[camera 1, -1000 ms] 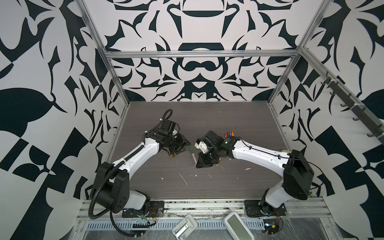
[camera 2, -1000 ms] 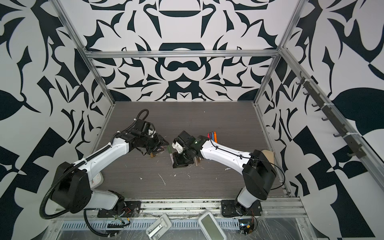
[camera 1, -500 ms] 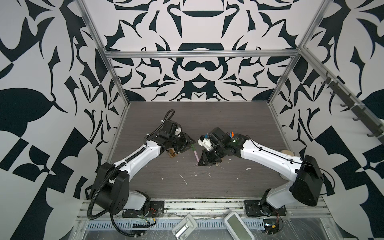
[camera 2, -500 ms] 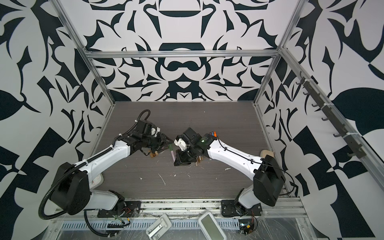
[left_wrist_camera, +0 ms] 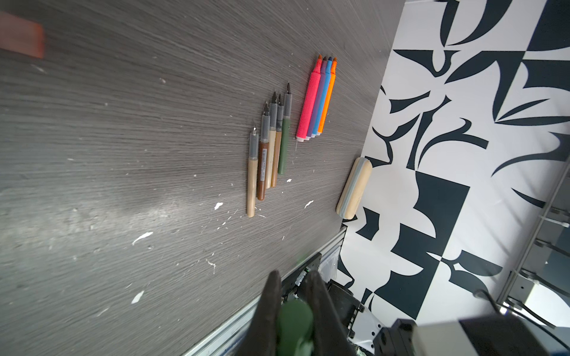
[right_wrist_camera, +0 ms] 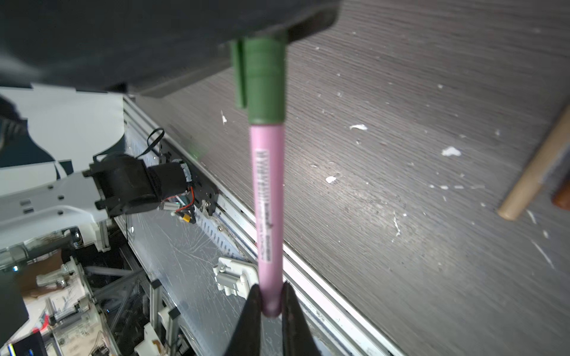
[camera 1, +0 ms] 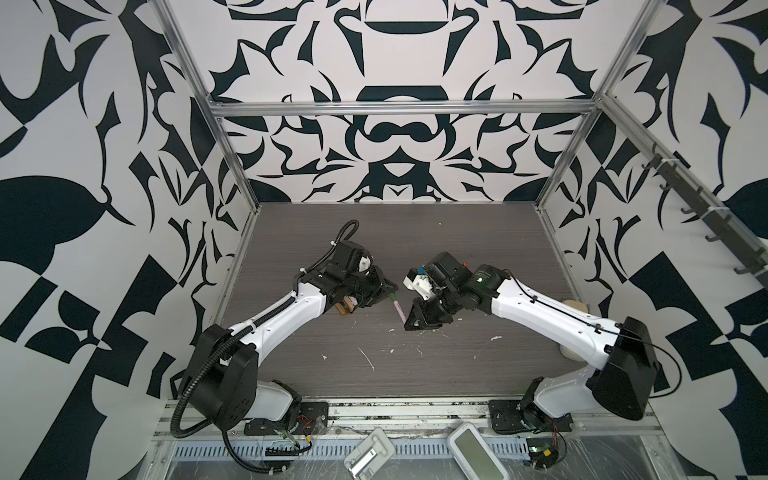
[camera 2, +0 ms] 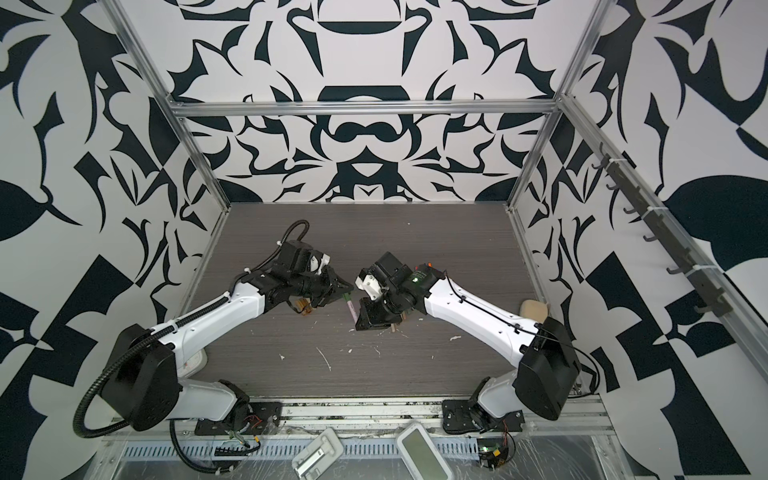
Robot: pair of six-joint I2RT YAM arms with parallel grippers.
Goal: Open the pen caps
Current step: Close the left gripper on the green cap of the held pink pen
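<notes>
Left arm and right arm reach inward; left gripper and right gripper nearly meet, jaws clamped.

You are looking at a pink pen hanging slanted above the table, its green cap sitting fully on, the left claw pinching the cap and the right claw pinching the barrel's tail. Five muted pens, tan, brown and green, are lying uncapped side by side, tips one way, with four bright pens lying just beside them, also uncapped.
</notes>
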